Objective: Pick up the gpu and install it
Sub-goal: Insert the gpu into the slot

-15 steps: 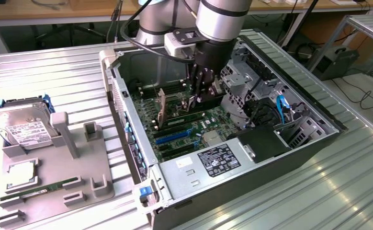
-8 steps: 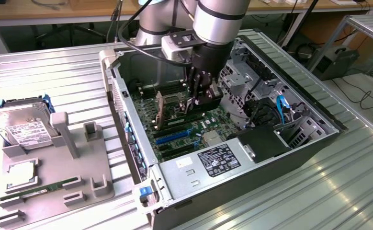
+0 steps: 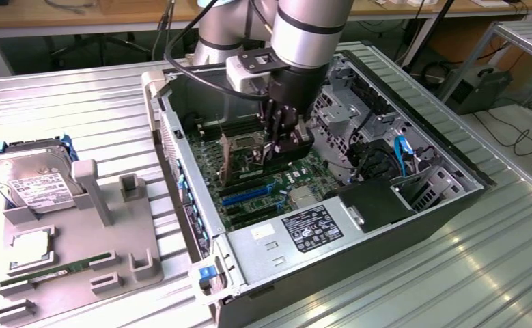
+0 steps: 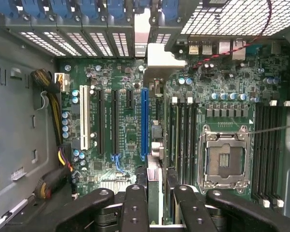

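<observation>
Exterior view: inside the open computer case (image 3: 448,198), the gripper (image 3: 279,147) clasps the gpu (image 3: 289,152), a thin dark card held on edge above the motherboard (image 3: 275,184), its long axis running roughly across the board.

Wrist view: the two black fingers (image 4: 135,208) pinch the card's top edge (image 4: 154,198) between them; its silvery bracket (image 4: 157,53) sits at the far end by the rear slots, just beside the blue slot (image 4: 144,123).

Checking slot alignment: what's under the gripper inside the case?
The gripper holds the gpu edge-on over the motherboard, beside the blue slot. The empty CPU socket shows. The blue slot is empty.
</observation>
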Robot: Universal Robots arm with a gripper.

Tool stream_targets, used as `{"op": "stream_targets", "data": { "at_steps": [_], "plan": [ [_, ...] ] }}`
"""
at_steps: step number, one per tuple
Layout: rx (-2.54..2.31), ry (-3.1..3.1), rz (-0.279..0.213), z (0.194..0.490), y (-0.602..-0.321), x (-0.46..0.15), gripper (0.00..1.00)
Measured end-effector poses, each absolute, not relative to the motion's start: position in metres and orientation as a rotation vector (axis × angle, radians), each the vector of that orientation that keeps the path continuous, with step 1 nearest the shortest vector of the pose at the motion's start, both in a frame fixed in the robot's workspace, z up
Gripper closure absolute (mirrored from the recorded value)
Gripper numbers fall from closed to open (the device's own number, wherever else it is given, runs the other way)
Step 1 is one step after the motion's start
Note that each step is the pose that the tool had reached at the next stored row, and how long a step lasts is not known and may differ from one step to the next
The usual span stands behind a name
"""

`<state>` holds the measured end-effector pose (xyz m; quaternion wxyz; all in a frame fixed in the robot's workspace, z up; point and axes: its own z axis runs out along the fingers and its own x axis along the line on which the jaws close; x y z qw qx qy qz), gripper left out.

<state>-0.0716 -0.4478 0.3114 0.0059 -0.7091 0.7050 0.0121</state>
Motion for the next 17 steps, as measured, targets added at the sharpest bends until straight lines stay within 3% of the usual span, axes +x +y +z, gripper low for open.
{"op": "stream_targets", "data": {
  "at_steps": [17],
  "plan": [
    [-2.222, 2.204, 0.038, 0.300, -0.448, -0.086, 0.74]
  ]
}}
